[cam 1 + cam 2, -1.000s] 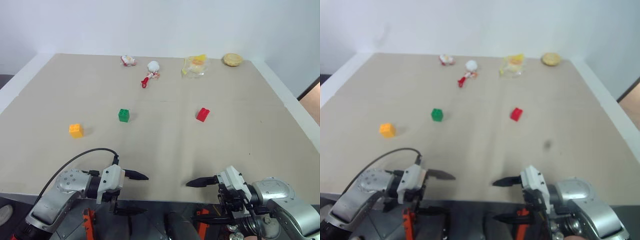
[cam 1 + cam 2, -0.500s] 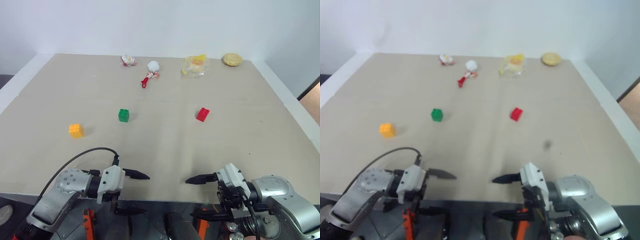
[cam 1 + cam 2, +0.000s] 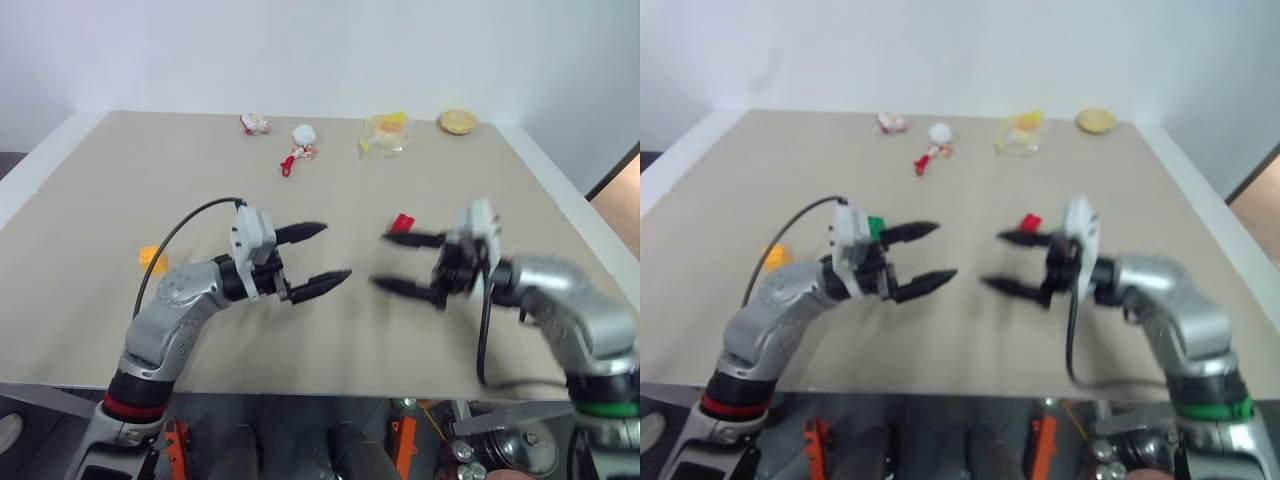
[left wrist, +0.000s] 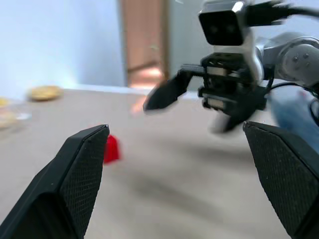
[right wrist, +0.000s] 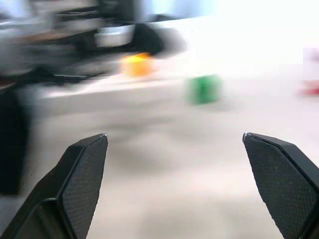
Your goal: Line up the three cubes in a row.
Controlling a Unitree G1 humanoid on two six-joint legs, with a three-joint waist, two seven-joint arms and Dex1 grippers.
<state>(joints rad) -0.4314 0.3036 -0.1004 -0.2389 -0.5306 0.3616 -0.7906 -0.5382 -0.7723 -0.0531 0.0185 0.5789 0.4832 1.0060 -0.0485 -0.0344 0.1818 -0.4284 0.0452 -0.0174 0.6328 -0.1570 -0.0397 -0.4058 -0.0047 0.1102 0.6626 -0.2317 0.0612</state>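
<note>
Three cubes sit apart on the table (image 3: 90,180), not in a row yet: the red cube (image 3: 402,222) right of centre, the green cube (image 3: 876,227) left of centre, the orange-yellow cube (image 3: 152,259) further left and nearer the front edge. Red peeks out just behind the upper finger of the right gripper (image 3: 408,262); green is mostly hidden behind the left gripper (image 3: 318,256) from the head view but plain in the right wrist view, with orange-yellow beyond it. Both grippers hang above the table mid-front, tips facing each other across a gap, jaws spread wide, nothing held. Key relation: red lies just beyond the right gripper, a bit further back on the table, so the right arm is clearly nearer to it; green and orange-yellow lie on the left arm's side, green just beside its wrist, orange-yellow off toward its elbow. Cubes are blocky, no real long axis, so grip angle matters little. Probably still the approach step, no cube moved. Toys (image 3: 297,148), a wrapped snack (image 3: 387,131) and a round biscuit (image 3: 458,121) sit along the far edge, well clear.
</note>
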